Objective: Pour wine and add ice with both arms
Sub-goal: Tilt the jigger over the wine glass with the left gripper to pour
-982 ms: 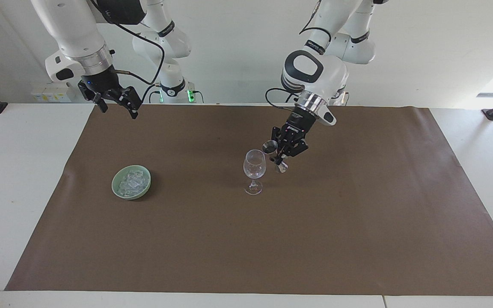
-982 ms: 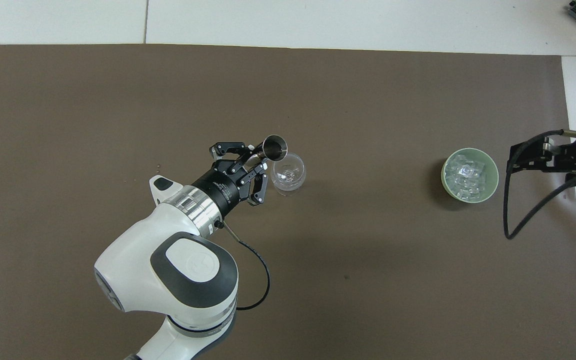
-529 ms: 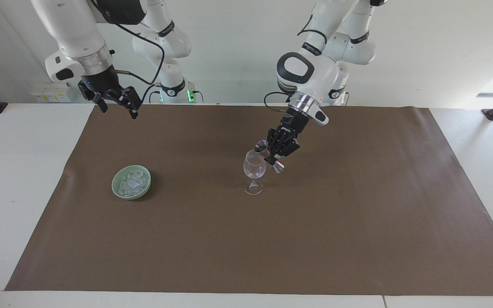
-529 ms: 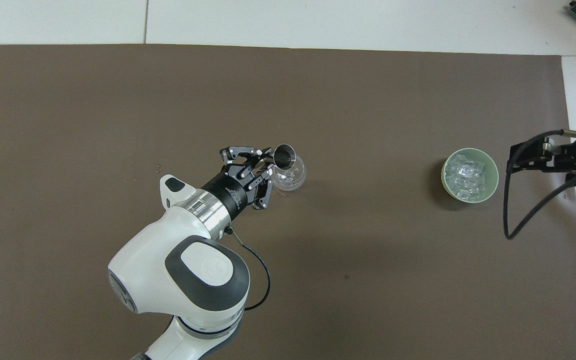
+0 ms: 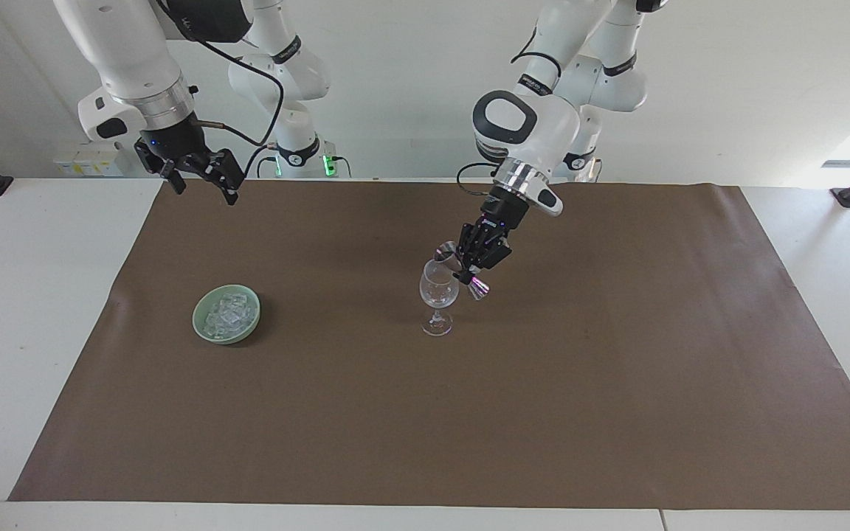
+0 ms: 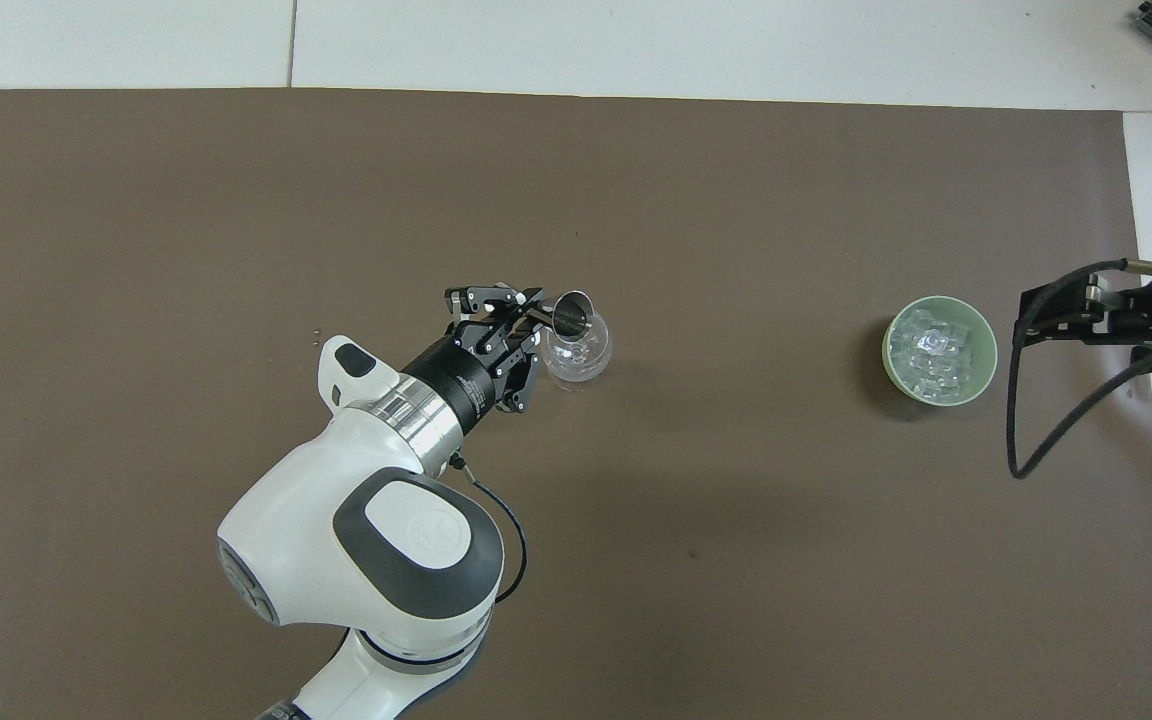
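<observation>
- Where the facing view shows both white jointed arms from base to wrist, only the left arm and the tip of the right black two-finger gripper (image 6: 1086, 315) are caught in the overhead view.
- The small double-ended metal measuring cup (image 5: 460, 271) is seen clamped at its waist by the left black two-finger gripper (image 5: 467, 272), whose fingertips are closed on it.
- From the facing view, the cup's long axis is read as tilted, one mouth tipped up by the rim of the clear stemmed wine glass (image 5: 438, 293), the other end lower, toward the left arm's end of the table.
- From overhead, the open mouth of the cup (image 6: 571, 312) is seen over the glass bowl (image 6: 577, 352).
- The glass is stood upright on the brown paper sheet (image 5: 617, 383), about mid-table.
- The right gripper (image 5: 200, 183) is held with fingers apart, in the air over the sheet's edge at the right arm's end; that arm waits.
- The heap of small clear ice chunks (image 5: 227, 313) is contained in the pale green round bowl (image 5: 201, 326), well apart from the glass, toward the right arm's end.
- Nothing is stood between bowl and glass.
</observation>
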`<state>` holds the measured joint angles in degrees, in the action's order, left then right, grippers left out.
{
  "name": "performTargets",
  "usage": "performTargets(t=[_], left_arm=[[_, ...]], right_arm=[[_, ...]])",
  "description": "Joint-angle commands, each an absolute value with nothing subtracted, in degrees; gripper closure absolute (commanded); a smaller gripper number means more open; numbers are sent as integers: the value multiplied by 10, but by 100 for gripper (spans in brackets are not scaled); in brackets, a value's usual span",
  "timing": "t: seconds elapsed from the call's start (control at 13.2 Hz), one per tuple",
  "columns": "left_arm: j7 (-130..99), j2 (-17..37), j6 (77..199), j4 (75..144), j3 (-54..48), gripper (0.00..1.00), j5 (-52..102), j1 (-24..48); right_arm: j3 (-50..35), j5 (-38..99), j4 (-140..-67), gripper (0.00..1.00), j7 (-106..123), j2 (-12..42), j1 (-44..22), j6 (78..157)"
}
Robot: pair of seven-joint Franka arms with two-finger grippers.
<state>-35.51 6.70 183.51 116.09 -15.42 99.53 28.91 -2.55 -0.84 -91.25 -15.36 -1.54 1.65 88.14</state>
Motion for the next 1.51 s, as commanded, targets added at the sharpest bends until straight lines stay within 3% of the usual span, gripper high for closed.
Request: performTargets(t=[0.0, 1.43], left_arm=[[-317, 75, 1852, 1150, -148, 100, 990, 301], [-209, 91, 1909, 1140, -149, 100, 982, 323]], right_arm=[[-27, -6, -926, 0, -148, -28, 20, 888], [-27, -6, -926, 0, -148, -28, 19, 888]])
